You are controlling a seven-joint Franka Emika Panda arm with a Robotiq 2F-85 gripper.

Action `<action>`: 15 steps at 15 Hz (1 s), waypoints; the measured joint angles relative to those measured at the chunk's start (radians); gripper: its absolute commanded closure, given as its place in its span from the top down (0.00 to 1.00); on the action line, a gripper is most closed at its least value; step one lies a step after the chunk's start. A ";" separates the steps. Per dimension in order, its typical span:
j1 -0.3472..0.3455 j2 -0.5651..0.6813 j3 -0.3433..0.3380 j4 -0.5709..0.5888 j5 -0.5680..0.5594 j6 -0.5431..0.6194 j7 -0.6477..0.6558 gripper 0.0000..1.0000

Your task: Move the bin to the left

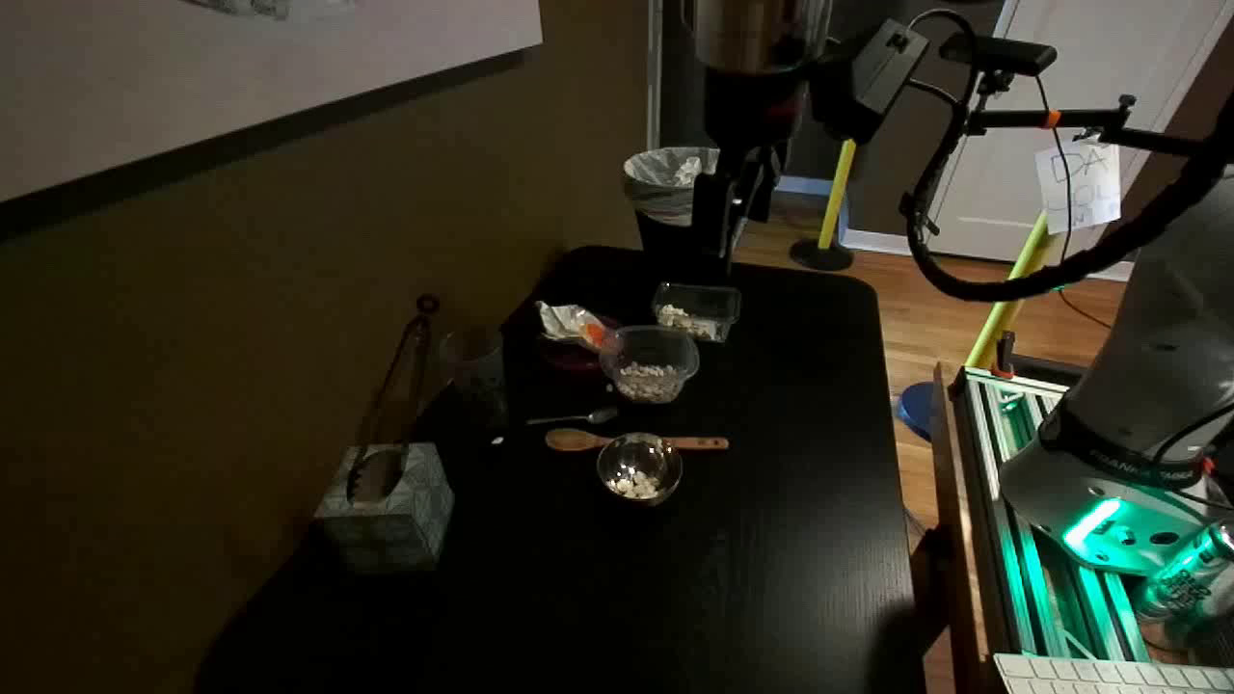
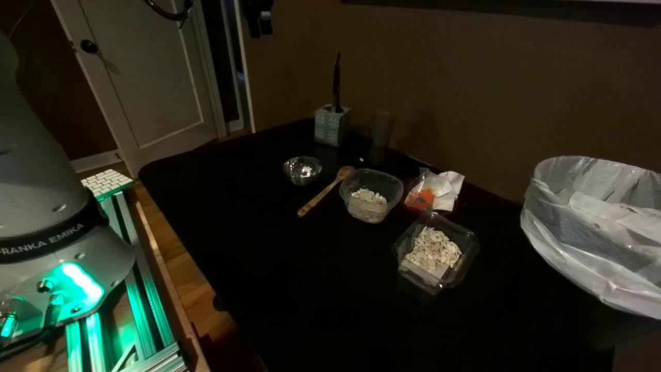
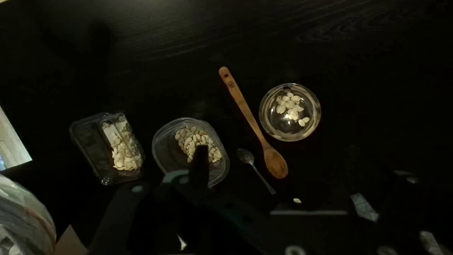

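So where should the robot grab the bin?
Probably the rim of the bin, from above, with the jaws either side of the edge. It stands upright with a wide, round, open top, likely too wide to hug. The folded-over bag might slip.

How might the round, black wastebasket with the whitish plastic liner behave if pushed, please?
The black wastebasket rises above the black table, so a high push may tip it. Its wrinkled whitish plastic liner would probably bunch or slip.

You have bare table (image 1: 800, 549) toward the robot (image 1: 1138, 386); tubs (image 2: 392, 195) and bowl (image 2: 300, 179) block the middle, tongs (image 2: 336, 85) the wall (image 1: 415, 202) side, bin (image 2: 573, 263) one end.
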 measured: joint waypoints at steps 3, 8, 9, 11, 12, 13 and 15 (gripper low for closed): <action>0.000 0.000 0.000 0.000 0.000 0.000 0.000 1.00; 0.000 0.000 0.000 0.000 0.000 0.000 0.000 1.00; 0.003 0.000 -0.003 0.000 0.000 0.000 0.000 1.00; 0.007 0.000 -0.021 0.005 0.000 0.003 0.000 1.00; 0.005 0.001 -0.039 0.012 0.000 0.010 0.002 1.00; -0.002 0.001 -0.063 0.026 0.000 0.023 0.008 1.00; -0.031 0.003 -0.126 0.069 0.000 0.049 0.014 1.00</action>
